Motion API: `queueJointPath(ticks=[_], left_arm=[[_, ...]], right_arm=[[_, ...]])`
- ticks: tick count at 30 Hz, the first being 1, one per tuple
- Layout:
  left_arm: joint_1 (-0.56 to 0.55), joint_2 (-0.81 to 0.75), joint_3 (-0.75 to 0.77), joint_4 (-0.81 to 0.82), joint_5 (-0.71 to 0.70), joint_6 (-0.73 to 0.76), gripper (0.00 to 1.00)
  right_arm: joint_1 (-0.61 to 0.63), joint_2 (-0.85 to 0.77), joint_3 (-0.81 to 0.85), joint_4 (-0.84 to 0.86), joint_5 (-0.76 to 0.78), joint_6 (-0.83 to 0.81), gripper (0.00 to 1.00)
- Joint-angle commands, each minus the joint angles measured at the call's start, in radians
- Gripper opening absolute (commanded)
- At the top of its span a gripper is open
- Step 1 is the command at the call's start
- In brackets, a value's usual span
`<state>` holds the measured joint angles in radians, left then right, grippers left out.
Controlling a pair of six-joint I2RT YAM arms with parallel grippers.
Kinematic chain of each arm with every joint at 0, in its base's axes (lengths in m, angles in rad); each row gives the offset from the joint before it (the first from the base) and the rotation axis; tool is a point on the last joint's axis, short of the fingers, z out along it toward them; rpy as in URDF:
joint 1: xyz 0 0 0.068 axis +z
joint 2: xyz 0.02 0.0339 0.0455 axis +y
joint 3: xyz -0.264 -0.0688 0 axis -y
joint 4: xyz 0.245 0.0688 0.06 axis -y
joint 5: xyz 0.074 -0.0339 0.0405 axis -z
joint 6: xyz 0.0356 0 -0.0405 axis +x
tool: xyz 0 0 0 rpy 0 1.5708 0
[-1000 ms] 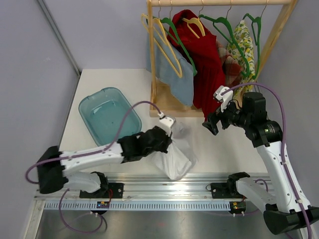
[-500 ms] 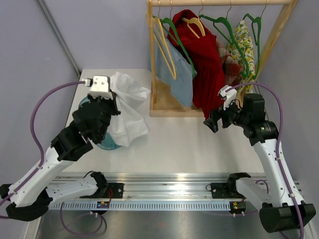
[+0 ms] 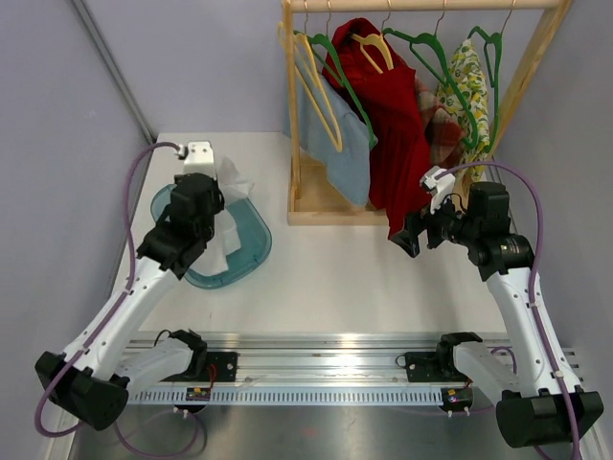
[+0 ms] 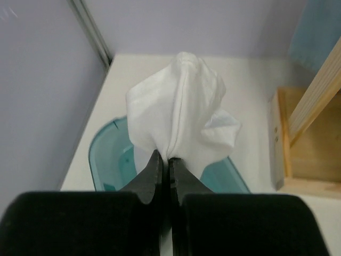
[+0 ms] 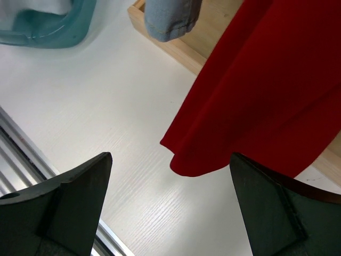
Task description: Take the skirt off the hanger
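left wrist view
- Left gripper (image 4: 169, 160): jaws pinched narrow on a gathered fold of a white cloth (image 4: 178, 106).
- White cloth: bunches up above the fingertips; its lower part hangs toward the teal tub (image 4: 109, 154) just below.
- Surroundings: pale table (image 4: 250, 96) beyond the tub; wooden rack base (image 4: 314, 154) at the right edge.

right wrist view
- Right gripper (image 5: 170, 160): jaws spread wide, nothing between them.
- Red skirt (image 5: 256, 80): hem hangs free just ahead of the open fingers, above the table, apart from both of them.
- Blue garment (image 5: 170, 18): hangs beside the red one, further back.

top external view
- Red skirt, position: draped over a yellow hanger (image 3: 374, 48) on the rack rail (image 3: 421, 5), between the blue garment and the patterned clothes.
- Right arm: reaches toward the lower edge of the red skirt; no contact shows.
- Left arm: raised over the tub, well apart from the rack.

judgement
- Skirt: which garment counts as the skirt is not certain; I take it to be the red one, not yet off its hanger.
- Step in hand: approach to the hem with the right gripper.
- Next move: advance the open jaws around the hem, close, then pull down and off the hanger.
- Left side: letting the white cloth drop into the tub would free that arm.
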<state>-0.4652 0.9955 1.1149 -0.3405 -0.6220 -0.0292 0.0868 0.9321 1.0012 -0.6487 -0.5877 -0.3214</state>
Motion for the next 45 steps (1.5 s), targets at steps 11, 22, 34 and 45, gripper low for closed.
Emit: queueJointPath(ticks=[11, 22, 34, 45], left_arm=[[0.056, -0.03, -0.149, -0.077, 0.162, -0.253, 0.88], [0.056, -0.42, -0.371, 0.056, 0.547, -0.106, 0.99], [0.056, -0.512, -0.46, 0.037, 0.556, -0.126, 0.99], [0.056, -0.508, -0.464, 0.046, 0.581, -0.152, 0.99]], right_arm=[[-0.009, 0.046, 0.24, -0.242, -0.336, -0.206, 1.0], [0.042, 0.391, 0.815, -0.137, -0.147, 0.229, 0.75], [0.29, 0.775, 1.297, -0.206, 0.328, 0.229, 0.55], [0.324, 0.861, 1.323, -0.203, 0.425, 0.177, 0.48]])
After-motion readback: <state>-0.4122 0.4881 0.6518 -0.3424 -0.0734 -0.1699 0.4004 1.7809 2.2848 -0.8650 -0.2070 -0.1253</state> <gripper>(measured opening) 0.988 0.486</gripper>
